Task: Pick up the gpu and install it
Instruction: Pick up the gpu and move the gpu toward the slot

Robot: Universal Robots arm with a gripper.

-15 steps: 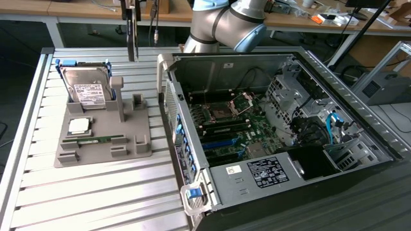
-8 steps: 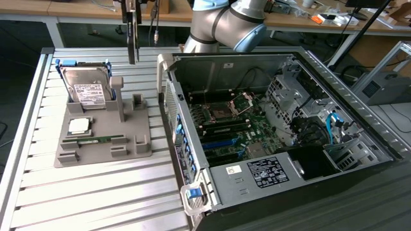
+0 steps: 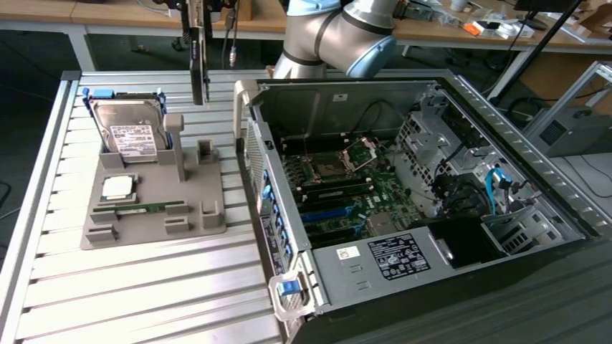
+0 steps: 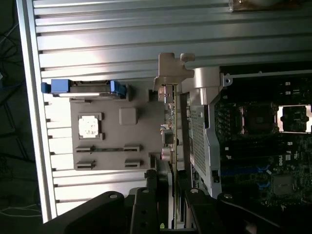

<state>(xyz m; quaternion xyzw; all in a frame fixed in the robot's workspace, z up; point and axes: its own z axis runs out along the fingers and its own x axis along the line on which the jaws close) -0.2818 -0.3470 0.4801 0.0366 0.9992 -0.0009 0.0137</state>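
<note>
The gripper (image 3: pixel 198 32) was cut off by the upper edge of the exterior view, so little beyond its dark fingers could be made out there. In the wrist view the gripper (image 4: pixel 169 181) had its fingers (image 4: pixel 150 195) clamped on either face of the gpu (image 4: pixel 171 114). The card was seen edge-on as a thin strip, its cooler and board faces hidden, with the silver end bracket (image 4: pixel 173 73) at the far end. In the exterior view the gpu (image 3: pixel 198 75) hung upright in the air above the rear part of the slatted metal table (image 3: pixel 143 287), between the grey parts holder (image 3: pixel 206 218) and the open computer case (image 3: pixel 335 269), touching neither. The card slots on the motherboard (image 3: pixel 349 190) were hard to tell apart among dark parts, and the case's near wall stood between the card and the board. On the holder a hard drive (image 3: pixel 129 136) with a white label leaned in its blue-railed cradle, a processor (image 3: pixel 119 188) lay flat nearer the camera, and a slim green memory stick (image 3: pixel 145 208) lay in a groove. A blue latch (image 3: pixel 287 287) sat at the case's near corner. The arm (image 3: pixel 335 32) rose behind the case, with cluttered benches beyond.
</note>
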